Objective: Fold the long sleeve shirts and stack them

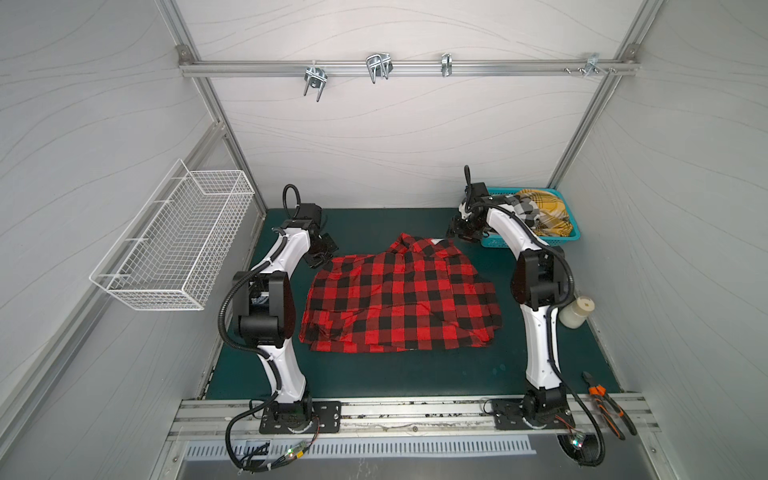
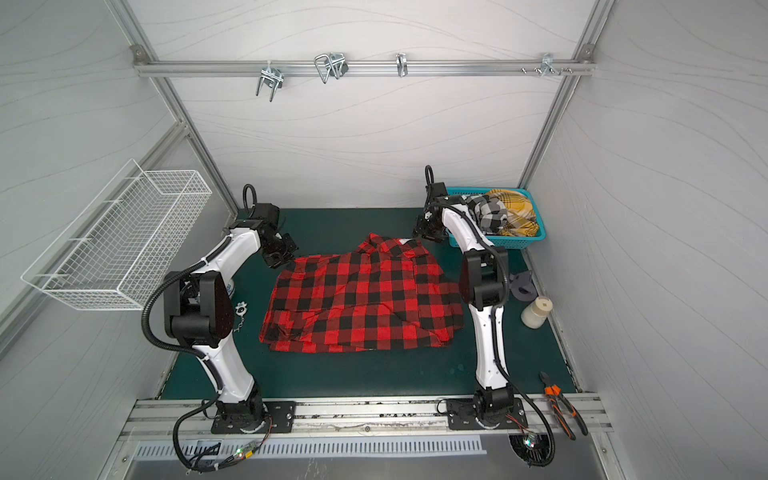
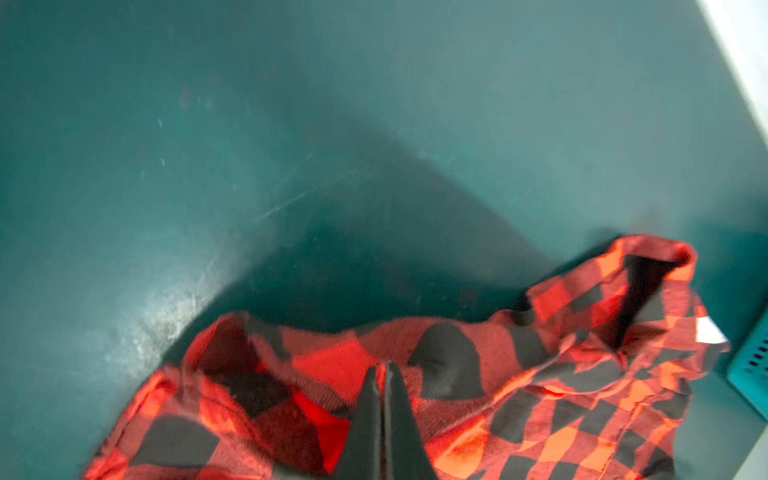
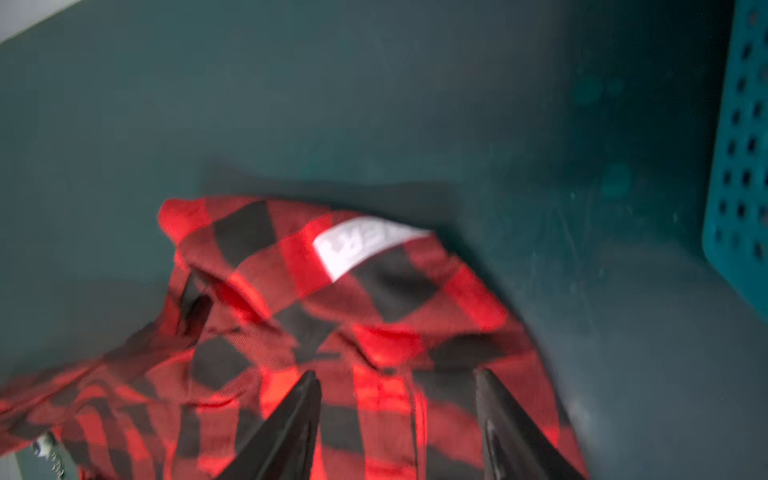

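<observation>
Green mat (image 1: pixel 374 374), red-and-black shirt (image 1: pixel 399 299) spread mid-table: my left claw (image 3: pixel 382 366) pinches its shoulder edge, right claw (image 4: pixel 395 373) gapes over the collar (image 1: pixel 415 245). Fold starting, I reckon; next, right must clamp.

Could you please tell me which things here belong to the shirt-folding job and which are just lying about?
For the job: red-and-black shirt, on the table; black-and-white shirt and yellow plaid shirt, in the teal basket.
Lying about: pliers, white jar, wire basket, rail hooks.
</observation>
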Available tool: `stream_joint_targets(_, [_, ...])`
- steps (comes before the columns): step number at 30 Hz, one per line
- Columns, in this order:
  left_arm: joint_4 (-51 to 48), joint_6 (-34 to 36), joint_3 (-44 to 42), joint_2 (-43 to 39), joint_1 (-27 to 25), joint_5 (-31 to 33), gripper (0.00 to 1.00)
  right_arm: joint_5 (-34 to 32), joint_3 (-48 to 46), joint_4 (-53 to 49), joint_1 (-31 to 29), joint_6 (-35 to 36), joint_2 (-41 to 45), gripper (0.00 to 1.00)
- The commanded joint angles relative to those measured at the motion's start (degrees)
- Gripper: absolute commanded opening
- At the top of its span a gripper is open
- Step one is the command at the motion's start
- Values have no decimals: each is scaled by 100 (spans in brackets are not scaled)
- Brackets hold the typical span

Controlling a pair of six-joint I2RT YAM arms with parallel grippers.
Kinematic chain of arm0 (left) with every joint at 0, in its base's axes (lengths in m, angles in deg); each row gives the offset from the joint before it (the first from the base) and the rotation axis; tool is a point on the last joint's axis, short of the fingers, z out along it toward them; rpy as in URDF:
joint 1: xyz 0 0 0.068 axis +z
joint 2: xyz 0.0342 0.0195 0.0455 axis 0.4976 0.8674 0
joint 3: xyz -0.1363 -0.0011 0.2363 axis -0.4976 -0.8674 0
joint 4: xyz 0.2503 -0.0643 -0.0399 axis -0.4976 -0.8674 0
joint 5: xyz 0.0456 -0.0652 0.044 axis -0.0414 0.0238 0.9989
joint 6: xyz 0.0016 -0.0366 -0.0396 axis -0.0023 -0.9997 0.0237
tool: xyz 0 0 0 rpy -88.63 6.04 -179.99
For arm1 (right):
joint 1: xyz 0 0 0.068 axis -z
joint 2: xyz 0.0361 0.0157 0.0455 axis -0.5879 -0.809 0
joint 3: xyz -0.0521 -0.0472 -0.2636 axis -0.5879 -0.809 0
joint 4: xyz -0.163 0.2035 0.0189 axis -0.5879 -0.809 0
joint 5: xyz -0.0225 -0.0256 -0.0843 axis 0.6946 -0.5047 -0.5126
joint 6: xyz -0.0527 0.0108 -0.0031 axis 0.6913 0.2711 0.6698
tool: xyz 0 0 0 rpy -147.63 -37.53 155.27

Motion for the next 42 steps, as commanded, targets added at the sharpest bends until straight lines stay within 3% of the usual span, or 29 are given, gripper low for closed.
stream_joint_targets(1, [62,-37,66,-15,-51,-88,0,98,568,-517,99,285,-503,59])
stream_joint_targets(12, [-31,174,-164,-216,-50,-49,0,345,1071,-421,-13,484,-1331,60])
stream_joint_targets(19, [32,170,-332,-355,-51,-99,0,-123,1371,-611,-52,550,-1756,56])
stream_joint_targets(22, [61,201,-390,-371,-50,-63,0,-234,1361,-568,-48,557,-1731,49])
stream_joint_targets(27, [90,205,-438,-327,-57,-71,0,-28,1381,-342,-90,596,-1627,20])
stream_joint_targets(32, [98,248,-439,-300,-45,-18,0,142,1433,-181,-133,625,-1524,0])
stream_joint_targets(37, [134,211,-306,-216,1,-18,0,246,1484,-195,-107,552,-1219,0])
stream_joint_targets(42, [258,37,64,-37,127,-79,0,426,983,16,-99,411,-240,0])
